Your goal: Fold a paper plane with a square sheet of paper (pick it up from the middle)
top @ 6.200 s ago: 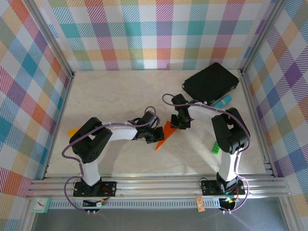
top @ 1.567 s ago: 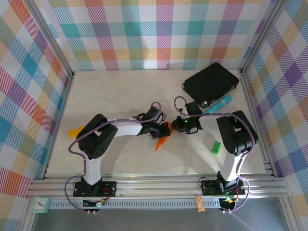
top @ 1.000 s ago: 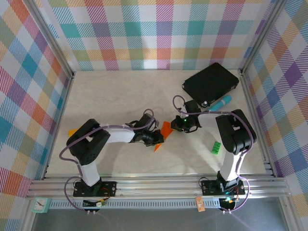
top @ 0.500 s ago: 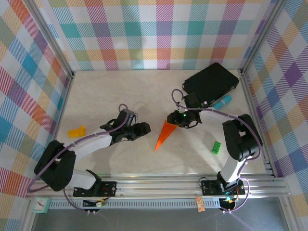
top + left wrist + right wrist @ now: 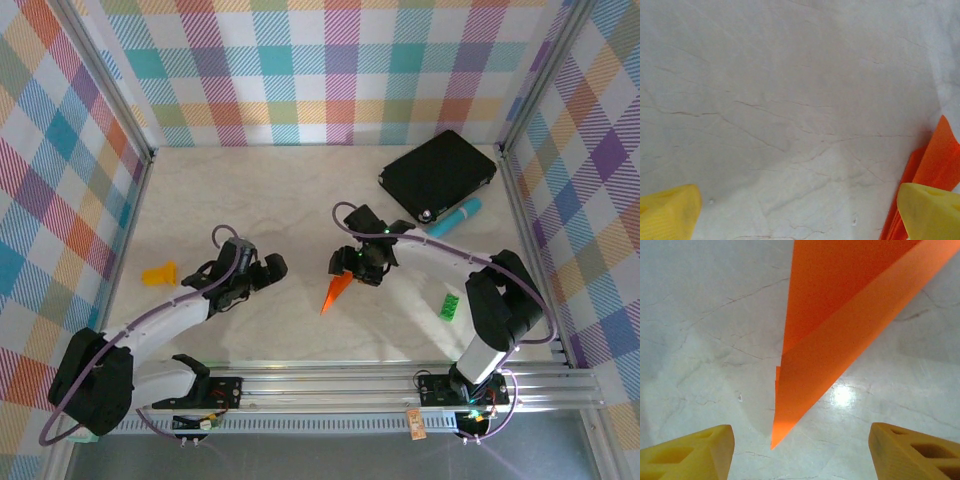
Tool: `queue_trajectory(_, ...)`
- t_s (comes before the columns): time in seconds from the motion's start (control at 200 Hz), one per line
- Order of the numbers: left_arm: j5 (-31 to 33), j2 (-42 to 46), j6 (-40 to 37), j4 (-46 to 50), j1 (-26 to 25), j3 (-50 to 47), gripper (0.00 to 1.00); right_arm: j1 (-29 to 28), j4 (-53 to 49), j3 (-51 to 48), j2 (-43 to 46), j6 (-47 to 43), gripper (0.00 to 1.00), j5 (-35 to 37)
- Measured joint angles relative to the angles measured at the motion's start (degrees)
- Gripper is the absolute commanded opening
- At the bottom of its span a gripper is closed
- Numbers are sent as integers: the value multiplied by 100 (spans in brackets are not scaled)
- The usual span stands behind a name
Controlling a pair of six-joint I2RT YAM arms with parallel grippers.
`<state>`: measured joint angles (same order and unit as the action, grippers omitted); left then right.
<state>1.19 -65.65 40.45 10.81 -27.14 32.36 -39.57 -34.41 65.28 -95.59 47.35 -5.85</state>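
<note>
1. The overhead view is taking in the whole pale marbled bench (image 5: 220,200). The small bright orange paper plane (image 5: 337,290) is lying flat near its middle, nose toward the near edge. The black rectangular pad (image 5: 438,172), a teal cylinder (image 5: 456,214), a small green block (image 5: 450,306) and a small yellow piece (image 5: 160,272) are all sitting well apart from it.
2. The right wrist view is giving detail too small to read from overhead: a long fold is running down the plane (image 5: 840,325), and its sharp tip is lying between the yellow fingers (image 5: 695,450) without touching either.
3. The left wrist view is catching an edge of the orange paper (image 5: 935,165) just past one yellow finger (image 5: 930,210).
4. The right gripper (image 5: 352,264) is hovering over the plane's wide end, its jaws spread wide and pinching nothing.
5. The left gripper (image 5: 266,270) is sitting apart, to the plane's left, its jaws spread wide over bare bench.
</note>
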Motion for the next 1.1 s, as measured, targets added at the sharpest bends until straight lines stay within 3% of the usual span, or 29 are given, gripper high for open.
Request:
queue_trajectory(0.42,-70,498,-155,50,98,-332,100,-190,-557,833,-1001,920,57,522)
queue_trajectory(0.84,-177,420,-175,94,105,-398,100,-254,-1025,866,-1034,1274,41,992)
queue_trajectory(1.1,-280,326,-173,87,105,-398,100,-254,-925,728,-1032,1486,18,997)
